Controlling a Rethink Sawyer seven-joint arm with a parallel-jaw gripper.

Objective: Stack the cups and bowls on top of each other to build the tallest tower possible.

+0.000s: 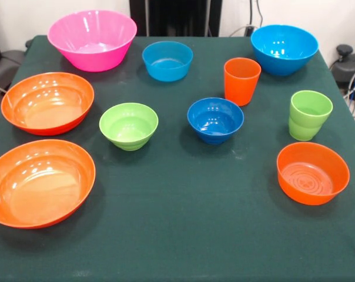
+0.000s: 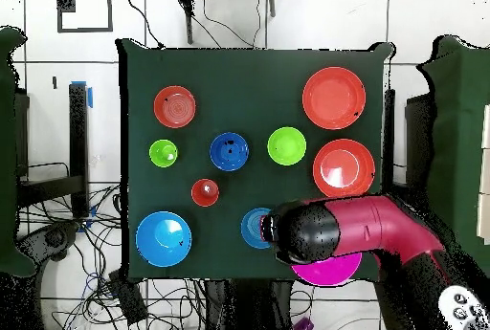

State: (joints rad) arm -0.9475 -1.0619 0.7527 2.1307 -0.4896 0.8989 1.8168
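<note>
I read the front view from the near edge of the counter (image 1: pixel 183 235) outward. Nearest on the left lies one wide shallow orange bowl (image 1: pixel 40 182), with its twin (image 1: pixel 47 103) just behind it. Near right sits the smaller orange bowl (image 1: pixel 312 173), well apart from both. In the middle row stand the small lime green bowl (image 1: pixel 129 126), the small dark blue bowl (image 1: pixel 215 120) and, to the right, the lime green cup (image 1: pixel 309 114) with its stepped base. The orange cup (image 1: pixel 241 80) is just behind the dark blue bowl. At the far side are the big pink bowl (image 1: pixel 91 39) on the left, a sky blue bowl (image 1: pixel 167 60) in the middle, and a larger sky blue bowl (image 1: pixel 283 49) on the right.

Everything stands alone and upright; I see no tower begun.

From overhead the arm (image 2: pixel 359 235) reaches over the far edge, covering part of the pink bowl and the mid sky blue bowl. The pincer is hidden beneath it, so I cannot tell its state.

I judge these pieces light, stiff and glossy, so likely slippery. I would pinch a rim wall, one finger inside and one outside. The wide orange bowls suit the base; the cups, tall and narrow, look easiest to tip.
</note>
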